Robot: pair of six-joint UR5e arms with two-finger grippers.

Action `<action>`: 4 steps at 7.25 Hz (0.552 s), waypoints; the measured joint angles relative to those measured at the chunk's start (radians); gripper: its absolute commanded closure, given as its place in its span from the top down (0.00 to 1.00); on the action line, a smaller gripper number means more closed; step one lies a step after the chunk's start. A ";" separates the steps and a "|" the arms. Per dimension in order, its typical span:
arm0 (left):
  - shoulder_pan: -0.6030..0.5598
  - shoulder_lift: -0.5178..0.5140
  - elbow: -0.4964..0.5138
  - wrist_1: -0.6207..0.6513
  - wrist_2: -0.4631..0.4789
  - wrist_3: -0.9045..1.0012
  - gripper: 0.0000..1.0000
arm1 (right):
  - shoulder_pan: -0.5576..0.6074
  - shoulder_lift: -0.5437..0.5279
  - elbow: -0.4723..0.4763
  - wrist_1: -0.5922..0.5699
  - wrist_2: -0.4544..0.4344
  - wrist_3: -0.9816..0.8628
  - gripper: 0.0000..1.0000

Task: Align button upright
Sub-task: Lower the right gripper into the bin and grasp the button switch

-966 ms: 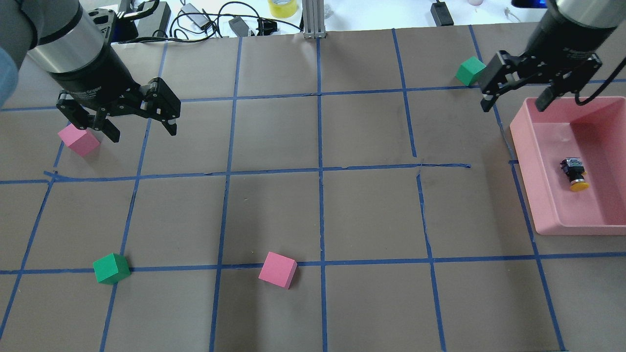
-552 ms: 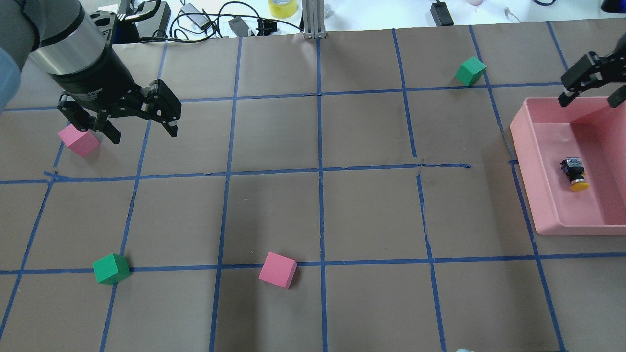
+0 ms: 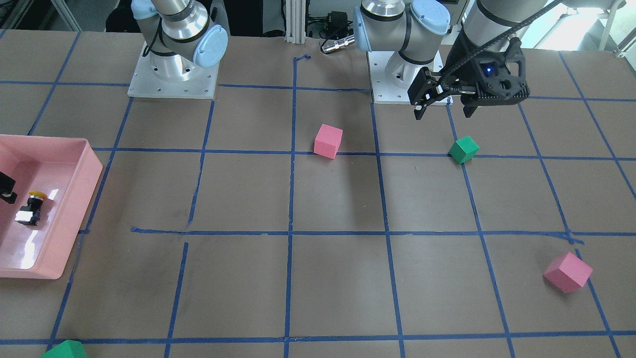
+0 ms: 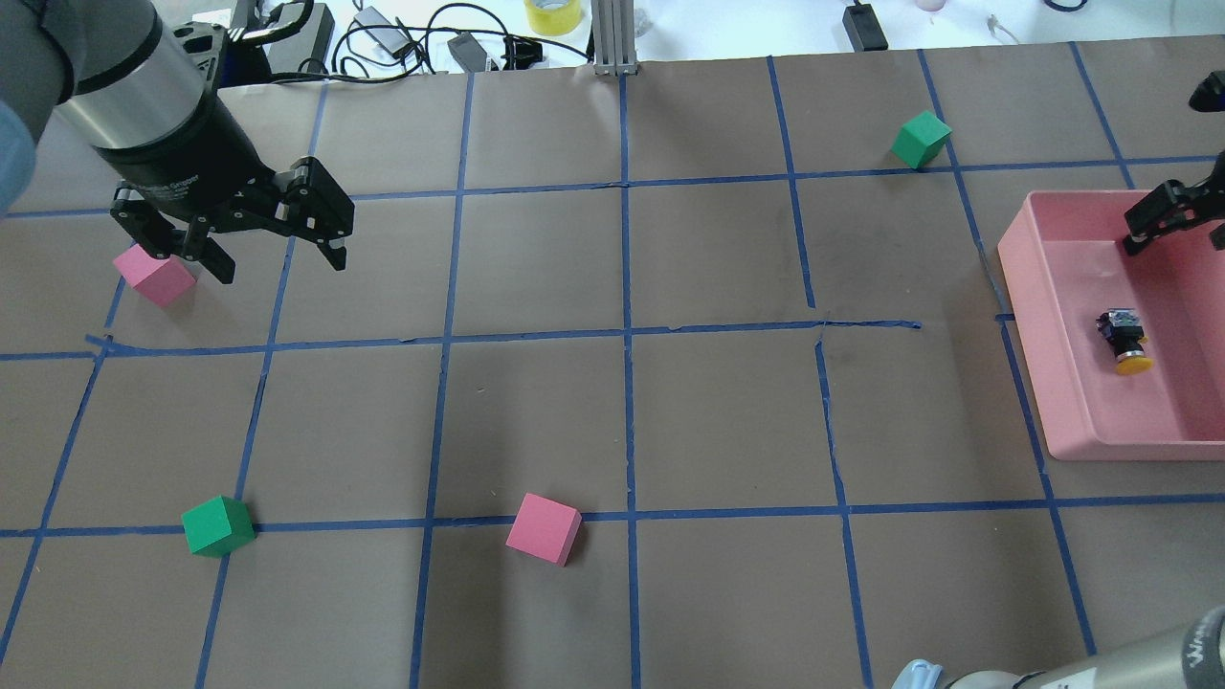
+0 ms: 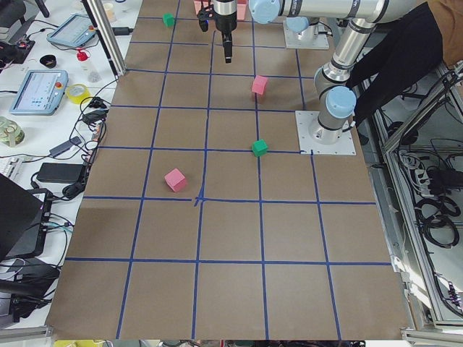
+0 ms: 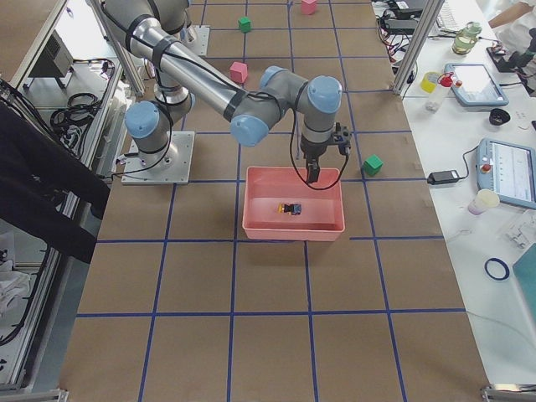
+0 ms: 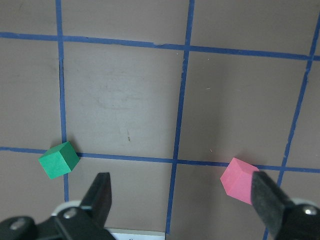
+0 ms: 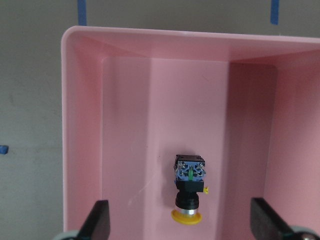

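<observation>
The button (image 4: 1124, 340) lies on its side on the floor of the pink tray (image 4: 1019, 287), with its yellow cap toward the robot's side. It also shows in the right wrist view (image 8: 190, 192) and the front view (image 3: 31, 209). My right gripper (image 4: 1187, 225) is open and empty. It hangs above the far end of the tray, with its fingers (image 8: 97, 222) spread wide on either side of the button and clear of it. My left gripper (image 4: 278, 260) is open and empty, high over the table's far left, next to a pink cube (image 4: 153, 275).
A green cube (image 4: 218, 525) and a second pink cube (image 4: 544, 528) sit near the front grid line. Another green cube (image 4: 921, 139) sits at the back, left of the tray. Cables and a tape roll (image 4: 553, 14) lie beyond the far edge.
My right gripper has moved right and then toward the robot's side, from beside the back green cube to over the tray. The left arm, the button and the cubes have not moved.
</observation>
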 measured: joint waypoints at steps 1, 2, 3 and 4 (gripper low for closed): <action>0.000 0.001 0.000 -0.001 0.001 0.000 1.00 | -0.001 0.014 0.042 -0.056 0.003 -0.001 0.98; 0.000 0.001 -0.001 -0.002 0.001 0.000 1.00 | -0.001 0.030 0.068 -0.097 0.003 -0.001 0.98; 0.000 0.001 -0.001 -0.002 0.002 0.000 1.00 | -0.003 0.045 0.081 -0.118 0.000 -0.004 0.98; 0.000 0.001 -0.003 -0.003 0.002 0.000 1.00 | -0.012 0.058 0.085 -0.127 -0.003 -0.008 0.98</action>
